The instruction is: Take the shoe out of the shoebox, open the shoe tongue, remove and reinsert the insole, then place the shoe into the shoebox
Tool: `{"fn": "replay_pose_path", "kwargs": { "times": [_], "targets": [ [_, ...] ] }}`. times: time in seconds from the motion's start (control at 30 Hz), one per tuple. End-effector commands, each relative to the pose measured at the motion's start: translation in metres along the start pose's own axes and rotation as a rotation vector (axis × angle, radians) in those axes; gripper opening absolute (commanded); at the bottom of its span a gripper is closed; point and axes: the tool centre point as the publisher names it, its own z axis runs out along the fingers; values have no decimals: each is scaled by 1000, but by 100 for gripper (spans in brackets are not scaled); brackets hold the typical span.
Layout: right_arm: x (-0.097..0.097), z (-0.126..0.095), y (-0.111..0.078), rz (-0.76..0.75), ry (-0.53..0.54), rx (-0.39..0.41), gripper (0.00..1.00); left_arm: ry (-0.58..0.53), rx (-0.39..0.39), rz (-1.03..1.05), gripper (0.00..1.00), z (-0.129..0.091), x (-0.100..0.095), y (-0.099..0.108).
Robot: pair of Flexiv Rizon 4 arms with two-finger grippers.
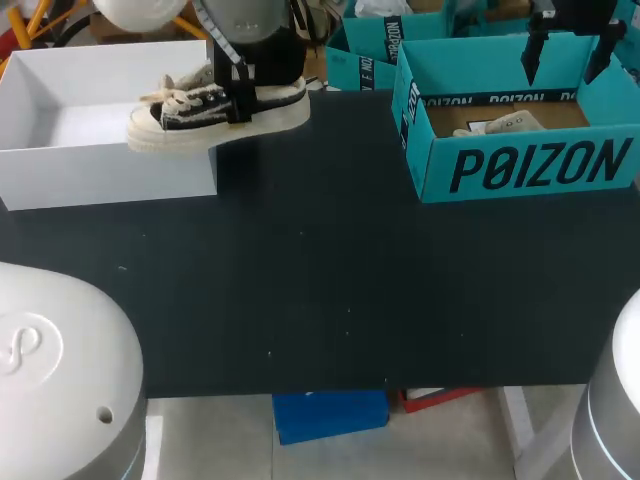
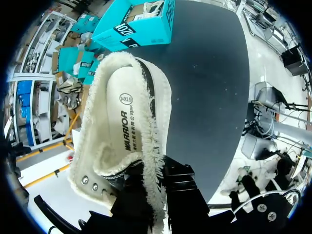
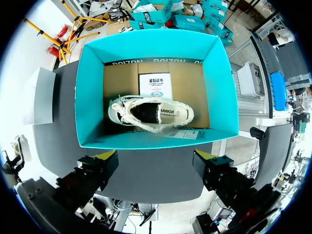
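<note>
My left tool (image 2: 148,192) pinches the shoe (image 2: 122,122) by its side wall, while my right tool (image 3: 156,157) hangs spread wide above the shoebox (image 3: 90,97).

Bright, even overhead light.
Head view: white box (image 1: 60,120) near washed out, soft grey shading inside. Dark table (image 1: 330,280) matte, evenly lit, pale specks showing. Shoe (image 1: 215,105) cream sole bright against table.
Left wrist view: shoe lining bright; left gripper (image 2: 153,195) black, little detail.
Right wrist view: teal box (image 3: 87,97) vivid; second shoe (image 3: 151,113) inside casts soft, faint shadow.
</note>
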Motion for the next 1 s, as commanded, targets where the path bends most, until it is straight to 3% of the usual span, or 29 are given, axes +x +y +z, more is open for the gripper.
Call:
{"fn": "replay_pose_path", "kwargs": {
  "times": [0.03,0.27,0.47,0.77,1.0],
  "targets": [
    [0,0,1,0,0,1,100,-137,22,0,0,38,25,-8],
    [0,0,1,0,0,1,100,-133,17,101,0,97,65,-36],
    [0,0,1,0,0,1,100,-134,14,157,0,139,86,-57],
    [0,0,1,0,0,1,100,-127,21,174,0,173,99,-77],
    [0,0,1,0,0,1,100,-112,37,182,0,181,108,-84]
  ]
}}
